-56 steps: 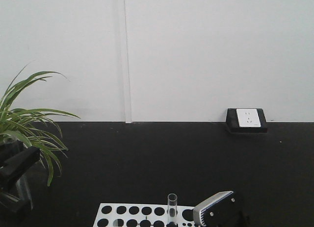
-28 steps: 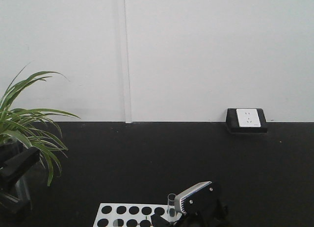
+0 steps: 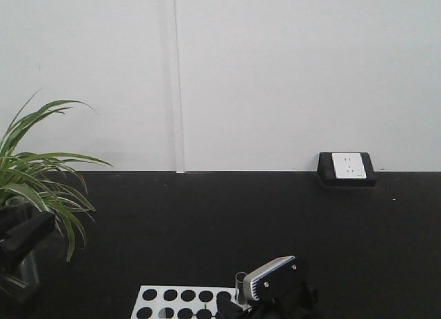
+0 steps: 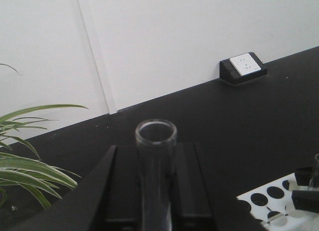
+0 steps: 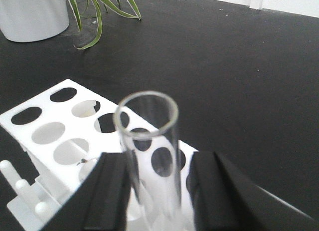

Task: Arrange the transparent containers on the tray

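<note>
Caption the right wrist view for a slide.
Right gripper flanks an upright clear test tube over the white perforated rack, black tabletop behind.

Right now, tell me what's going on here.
The left gripper holds a test tube upright, off by the plant. The right gripper straddles a second test tube standing in the white rack. Whether it has clamped on is unclear.

White wall (image 3: 275, 71), black tabletop (image 3: 207, 222)
</note>
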Controlling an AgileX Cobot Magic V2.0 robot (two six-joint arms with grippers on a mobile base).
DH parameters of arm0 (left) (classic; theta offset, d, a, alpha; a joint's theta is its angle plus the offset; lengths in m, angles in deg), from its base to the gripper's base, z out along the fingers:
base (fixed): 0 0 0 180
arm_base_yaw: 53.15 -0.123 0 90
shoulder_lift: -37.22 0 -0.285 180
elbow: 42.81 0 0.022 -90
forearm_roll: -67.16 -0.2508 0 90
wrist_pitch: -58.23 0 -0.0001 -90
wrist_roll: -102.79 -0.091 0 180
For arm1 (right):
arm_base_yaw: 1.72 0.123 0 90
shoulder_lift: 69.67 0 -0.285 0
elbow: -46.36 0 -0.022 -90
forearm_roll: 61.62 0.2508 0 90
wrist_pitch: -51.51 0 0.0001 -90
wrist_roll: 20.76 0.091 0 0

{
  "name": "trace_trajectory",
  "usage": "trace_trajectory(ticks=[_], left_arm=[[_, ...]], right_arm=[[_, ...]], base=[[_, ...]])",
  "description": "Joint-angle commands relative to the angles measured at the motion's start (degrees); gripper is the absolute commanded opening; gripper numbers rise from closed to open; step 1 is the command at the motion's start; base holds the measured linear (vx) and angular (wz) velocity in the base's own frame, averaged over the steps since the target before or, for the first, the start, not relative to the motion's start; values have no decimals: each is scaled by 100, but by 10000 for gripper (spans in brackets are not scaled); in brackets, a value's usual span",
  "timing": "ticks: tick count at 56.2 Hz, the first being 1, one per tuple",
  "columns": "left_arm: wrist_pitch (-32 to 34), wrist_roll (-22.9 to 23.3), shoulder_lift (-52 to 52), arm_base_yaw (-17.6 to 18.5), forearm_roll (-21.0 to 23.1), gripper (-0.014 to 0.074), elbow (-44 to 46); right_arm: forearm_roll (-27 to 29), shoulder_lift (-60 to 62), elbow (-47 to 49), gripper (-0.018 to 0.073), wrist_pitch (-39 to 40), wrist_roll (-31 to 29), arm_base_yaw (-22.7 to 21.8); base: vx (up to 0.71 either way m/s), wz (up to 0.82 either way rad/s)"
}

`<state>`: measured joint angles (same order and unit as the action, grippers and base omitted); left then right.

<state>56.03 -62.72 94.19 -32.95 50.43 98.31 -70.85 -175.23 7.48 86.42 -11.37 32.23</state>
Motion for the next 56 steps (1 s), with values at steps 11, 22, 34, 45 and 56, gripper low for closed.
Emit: trace_trajectory(ticks=[11,22,34,45,56], left_arm=[[431,8,-62,30,58,129,195],[431,8,-62,30,58,129,195],[432,34,-62,30,63,129,195],[432,34,-62,30,63,129,195],[432,34,-62,30,63,129,195]], right_arm=[[-24,225,158,100,528,-32,-16],[-18,502,164,35,477,-38,-16],[-18,1139,492,29,-342,-45,-16],[-35,1683,1297,29,-1569,-61,-16],[-162,2253,1802,30,-2409,-61,-16]], base=[[0,0],[0,0],[0,0],[0,0],[0,0]])
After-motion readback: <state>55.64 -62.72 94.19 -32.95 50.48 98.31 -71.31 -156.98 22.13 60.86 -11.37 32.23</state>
